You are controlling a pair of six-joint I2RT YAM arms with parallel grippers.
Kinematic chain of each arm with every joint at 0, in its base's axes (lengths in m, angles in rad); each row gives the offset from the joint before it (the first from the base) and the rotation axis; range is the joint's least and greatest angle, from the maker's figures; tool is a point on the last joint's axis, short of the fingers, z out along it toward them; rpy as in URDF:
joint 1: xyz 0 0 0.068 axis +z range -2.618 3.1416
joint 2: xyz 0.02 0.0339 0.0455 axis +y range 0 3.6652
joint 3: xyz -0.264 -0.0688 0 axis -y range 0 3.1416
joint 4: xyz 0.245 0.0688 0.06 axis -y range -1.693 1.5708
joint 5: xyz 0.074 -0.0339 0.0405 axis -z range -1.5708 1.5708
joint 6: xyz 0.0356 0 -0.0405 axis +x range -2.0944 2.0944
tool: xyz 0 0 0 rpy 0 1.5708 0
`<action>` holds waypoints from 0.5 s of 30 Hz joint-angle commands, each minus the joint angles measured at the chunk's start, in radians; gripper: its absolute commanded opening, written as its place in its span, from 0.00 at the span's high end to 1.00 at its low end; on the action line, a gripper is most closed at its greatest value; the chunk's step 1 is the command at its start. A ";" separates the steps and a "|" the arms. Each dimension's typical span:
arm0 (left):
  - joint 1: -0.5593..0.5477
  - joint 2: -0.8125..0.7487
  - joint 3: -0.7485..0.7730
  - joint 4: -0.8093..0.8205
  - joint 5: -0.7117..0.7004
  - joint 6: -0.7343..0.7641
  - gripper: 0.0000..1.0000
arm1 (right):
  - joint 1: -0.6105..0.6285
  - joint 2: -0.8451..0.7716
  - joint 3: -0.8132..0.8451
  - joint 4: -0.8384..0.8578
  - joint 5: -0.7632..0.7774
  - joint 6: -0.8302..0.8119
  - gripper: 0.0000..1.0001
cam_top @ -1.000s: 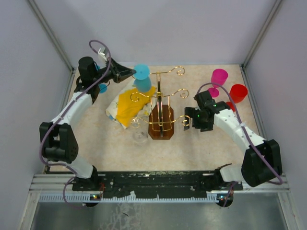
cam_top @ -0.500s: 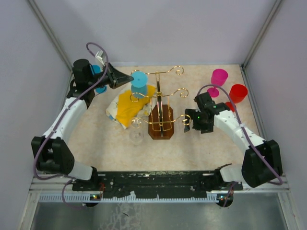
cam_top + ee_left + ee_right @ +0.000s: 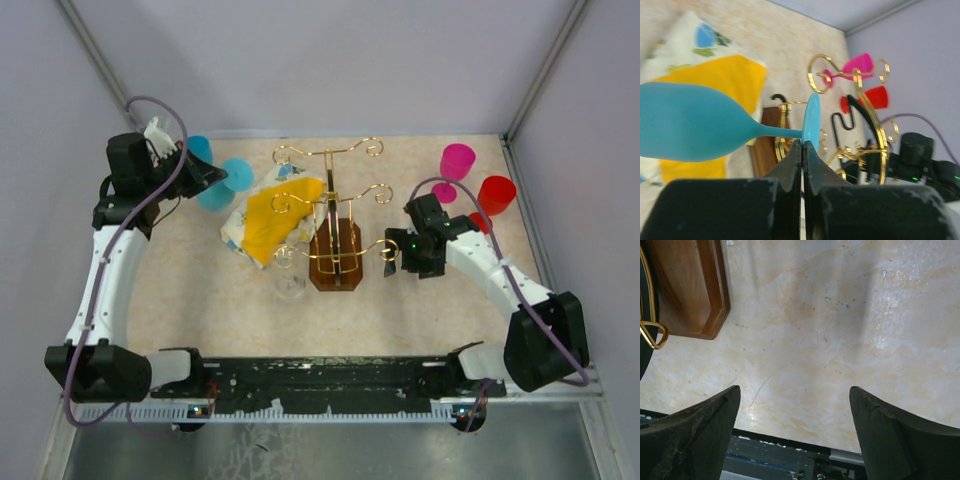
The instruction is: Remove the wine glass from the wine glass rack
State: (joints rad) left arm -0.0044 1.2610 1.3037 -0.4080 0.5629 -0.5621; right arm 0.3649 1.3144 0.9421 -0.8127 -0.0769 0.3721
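The blue wine glass [image 3: 236, 174] hangs in the air at the left, clear of the gold wire wine glass rack [image 3: 333, 190]. My left gripper [image 3: 220, 173] is shut on the rim of its round foot [image 3: 811, 120]. The stem lies level and the bowl [image 3: 685, 122] points left in the left wrist view, with the rack's scroll arms [image 3: 860, 75] behind it. My right gripper [image 3: 392, 258] stands open just right of the rack's brown wooden base [image 3: 335, 258], low over the table with nothing between its fingers [image 3: 695, 425].
A yellow-and-white cloth [image 3: 265, 215] lies left of the rack. A clear glass [image 3: 290, 285] sits at the rack's front left arm. A second blue glass [image 3: 198, 148] stands behind my left wrist. A pink glass [image 3: 457, 160] and a red glass [image 3: 496, 192] stand at the back right.
My left arm has swung left and away from the rack, carrying the blue wine glass from beside the back left scroll to just left of the cloth. The right arm has held still.
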 commanded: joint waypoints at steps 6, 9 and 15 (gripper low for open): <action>-0.003 -0.146 0.035 -0.393 -0.526 0.298 1.00 | 0.009 -0.046 -0.006 0.017 0.017 -0.045 0.09; -0.002 -0.174 0.024 -0.483 -0.674 0.343 1.00 | 0.008 -0.043 -0.013 0.018 0.013 -0.058 0.09; -0.002 -0.176 -0.029 -0.620 -0.963 0.409 1.00 | 0.008 -0.035 -0.023 0.029 -0.007 -0.071 0.09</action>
State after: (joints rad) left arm -0.0048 1.0897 1.3163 -0.8875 -0.1333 -0.2371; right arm 0.3649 1.3022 0.9176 -0.8066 -0.0742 0.3260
